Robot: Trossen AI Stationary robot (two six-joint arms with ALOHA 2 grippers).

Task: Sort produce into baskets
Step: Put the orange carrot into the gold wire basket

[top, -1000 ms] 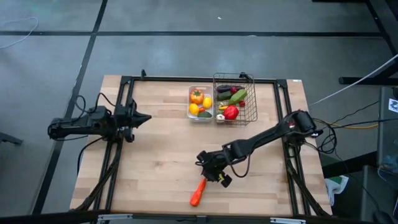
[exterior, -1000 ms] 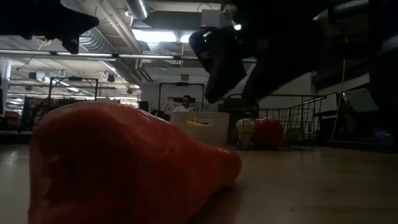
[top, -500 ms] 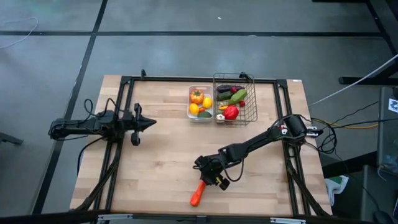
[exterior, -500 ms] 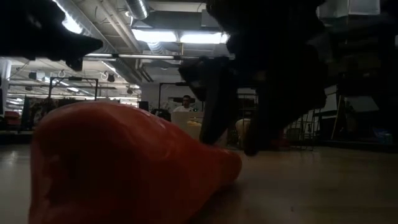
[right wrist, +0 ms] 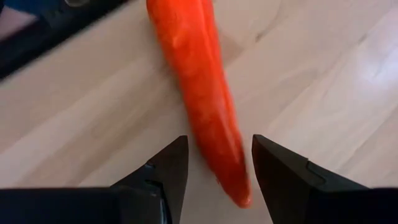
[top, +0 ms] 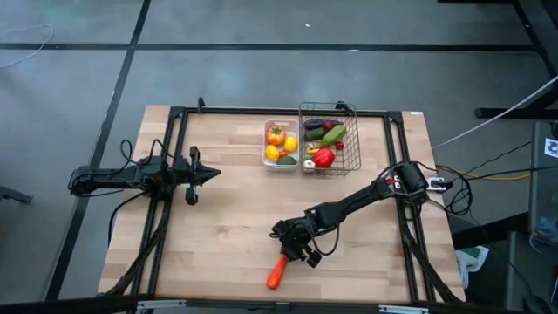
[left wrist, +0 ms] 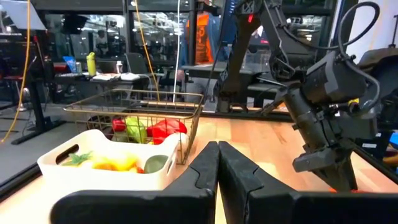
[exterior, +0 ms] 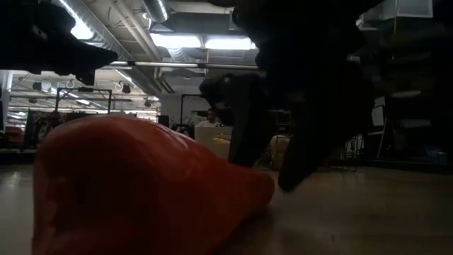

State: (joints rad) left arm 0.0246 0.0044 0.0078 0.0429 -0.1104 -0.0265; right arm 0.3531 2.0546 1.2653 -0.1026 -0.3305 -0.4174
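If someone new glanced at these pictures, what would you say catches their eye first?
Probably the orange carrot, lying alone on the table's near edge, with the right gripper lowered over its tip, open fingers on either side of it. Next, the bright produce already sorted at the far edge: the white tray and, beside it, the wire basket. The left gripper waits shut at the table's left side.

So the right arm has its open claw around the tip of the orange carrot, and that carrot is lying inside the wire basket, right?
Not quite. The right gripper is open around the carrot tip, but the carrot lies on the bare table, well away from the wire basket, as the high view shows.
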